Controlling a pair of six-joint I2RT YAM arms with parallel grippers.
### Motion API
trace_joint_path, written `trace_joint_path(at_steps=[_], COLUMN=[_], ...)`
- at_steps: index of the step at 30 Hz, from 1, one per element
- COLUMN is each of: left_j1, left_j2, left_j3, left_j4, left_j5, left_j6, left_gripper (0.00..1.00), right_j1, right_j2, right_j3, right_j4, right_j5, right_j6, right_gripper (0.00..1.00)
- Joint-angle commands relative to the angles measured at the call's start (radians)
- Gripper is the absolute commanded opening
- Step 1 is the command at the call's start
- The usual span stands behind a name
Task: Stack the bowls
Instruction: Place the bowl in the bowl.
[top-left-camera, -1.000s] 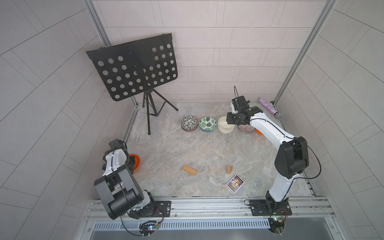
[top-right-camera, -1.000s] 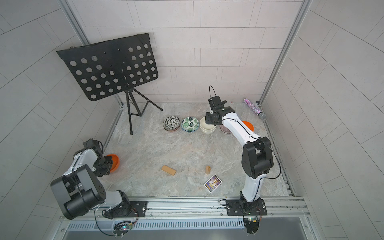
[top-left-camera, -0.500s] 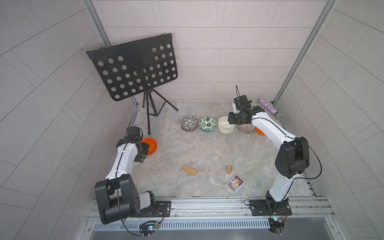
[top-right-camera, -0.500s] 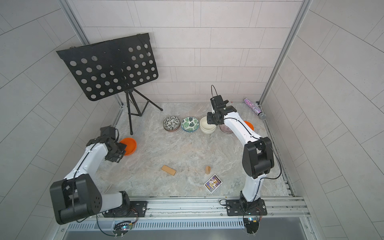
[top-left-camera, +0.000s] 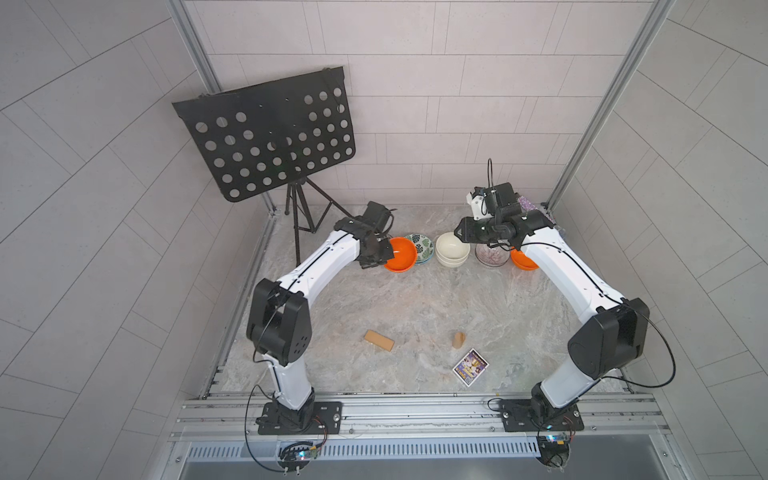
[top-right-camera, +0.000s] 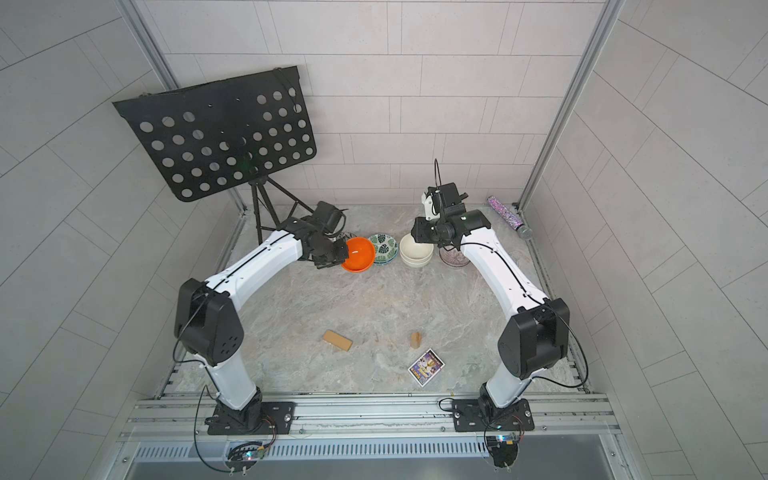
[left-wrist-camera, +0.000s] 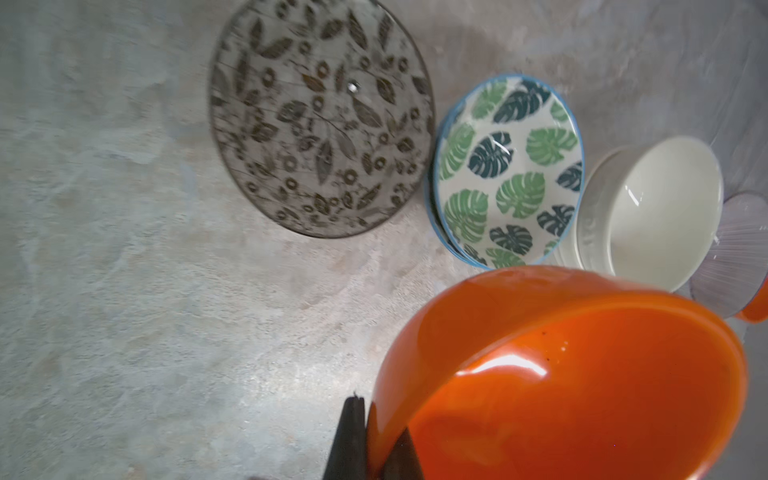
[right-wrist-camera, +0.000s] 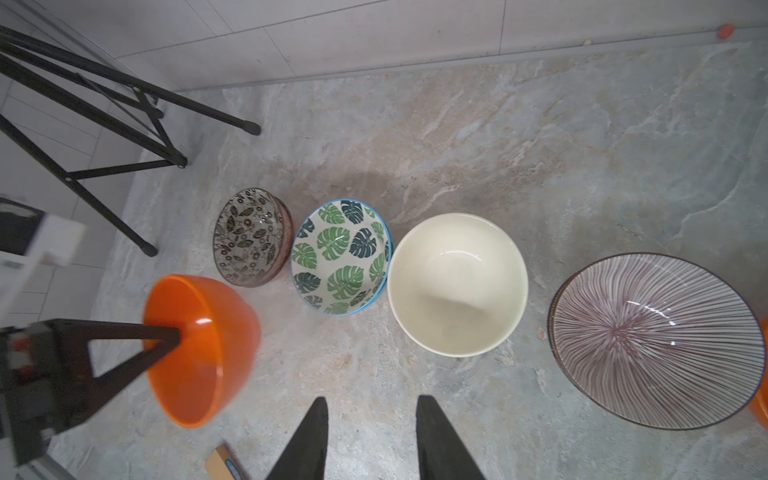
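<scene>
Having been swung in from nine o'clock, the orange bowl (top-left-camera: 401, 254) was clamped by the left gripper (top-left-camera: 380, 254), its mate (top-left-camera: 520, 263) at three o'clock; the right gripper (right-wrist-camera: 372, 401) was parted, empty.

Top views high overhead, facing down over whole worktop (top-left-camera: 415, 303); wrist views close, sharing the cream bowl (left-wrist-camera: 660, 212).

Glossy orange bowl (left-wrist-camera: 582, 374); matt marbled tabletop (left-wrist-camera: 124, 291)

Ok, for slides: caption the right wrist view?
Left gripper grips tilted orange bowl near black-leaf bowl, green-leaf bowl, cream bowl and striped bowl.
</scene>
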Motion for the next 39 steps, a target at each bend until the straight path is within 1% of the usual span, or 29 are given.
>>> trace_joint_path(at_steps=[1, 6, 13, 19, 23, 26, 31, 32, 33, 34, 37, 39], left_j1=[-0.024, -0.067, -0.109, -0.123, -0.125, -0.129, -0.133, -0.133, -0.133, -0.133, -0.133, -0.132], left_j2=[0.041, 0.130, 0.207, 0.223, 0.221, 0.224, 0.227, 0.228, 0.225, 0.222, 0.208, 0.191], left_j3=[0.086, 0.195, 0.291, 0.312, 0.314, 0.315, 0.316, 0.314, 0.312, 0.310, 0.304, 0.302], left_j4=[-0.063, -0.097, -0.127, -0.129, -0.128, -0.119, -0.106, -0.102, -0.096, -0.089, -0.067, -0.060], left_j5=[-0.030, -0.065, -0.097, -0.098, -0.090, -0.066, -0.048, -0.045, -0.043, -0.039, -0.035, -0.040], left_j6=[0.031, 0.023, 0.019, 0.015, 0.012, 0.005, 0.002, 0.002, 0.002, 0.002, 0.003, 0.003], left_gripper=[0.00, 0.00, 0.00, 0.00, 0.00, 0.00, 0.00, 0.02, 0.05, 0.11, 0.37, 0.60], right_j1=[0.038, 0.089, 0.129, 0.136, 0.137, 0.137, 0.138, 0.139, 0.139, 0.139, 0.135, 0.123], right_j2=[-0.007, 0.047, 0.126, 0.187, 0.220, 0.237, 0.234, 0.229, 0.225, 0.219, 0.201, 0.179], right_j3=[0.012, 0.012, 0.012, 0.030, 0.039, 0.040, 0.039, 0.038, 0.037, 0.036, 0.022, 0.005], right_j4=[0.013, 0.024, 0.065, 0.053, 0.051, 0.053, 0.044, 0.041, 0.036, 0.031, 0.020, 0.016], right_j5=[-0.019, 0.023, 0.046, 0.087, 0.097, 0.100, 0.114, 0.119, 0.123, 0.125, 0.122, 0.119], right_j6=[0.037, 0.051, 0.068, 0.069, 0.071, 0.074, 0.067, 0.064, 0.060, 0.055, 0.050, 0.047], right_gripper=[0.38, 0.38, 0.37, 0.37, 0.34, 0.27, 0.04, 0.01, 0.00, 0.00, 0.00, 0.00])
